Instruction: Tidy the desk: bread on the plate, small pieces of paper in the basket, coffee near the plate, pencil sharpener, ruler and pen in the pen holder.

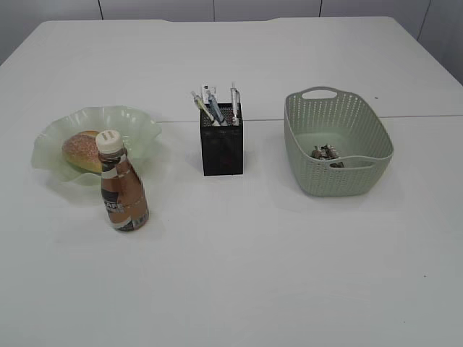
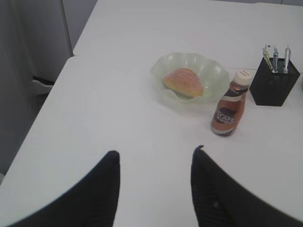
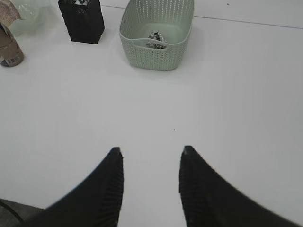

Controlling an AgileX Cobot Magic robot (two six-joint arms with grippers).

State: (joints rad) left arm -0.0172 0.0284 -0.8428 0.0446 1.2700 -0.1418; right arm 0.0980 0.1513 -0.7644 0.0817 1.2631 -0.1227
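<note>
A bread roll [image 1: 82, 150] lies on the pale green wavy plate [image 1: 137, 124]. A brown coffee bottle [image 1: 123, 184] with a white cap stands upright just in front of the plate. The black mesh pen holder [image 1: 221, 148] holds pens and a ruler. The green basket [image 1: 362, 173] holds small crumpled papers [image 1: 325, 152]. Neither gripper shows in the exterior view. My left gripper [image 2: 155, 153] is open and empty above bare table, short of the bottle [image 2: 230, 109] and plate [image 2: 208, 71]. My right gripper [image 3: 150, 151] is open and empty, well short of the basket [image 3: 156, 59].
The white table has a seam [image 1: 427, 116] running across behind the basket. The pen holder [image 3: 83, 21] and the bottle [image 3: 8, 47] show at the top left of the right wrist view. The table's left edge [image 2: 47, 97] shows in the left wrist view.
</note>
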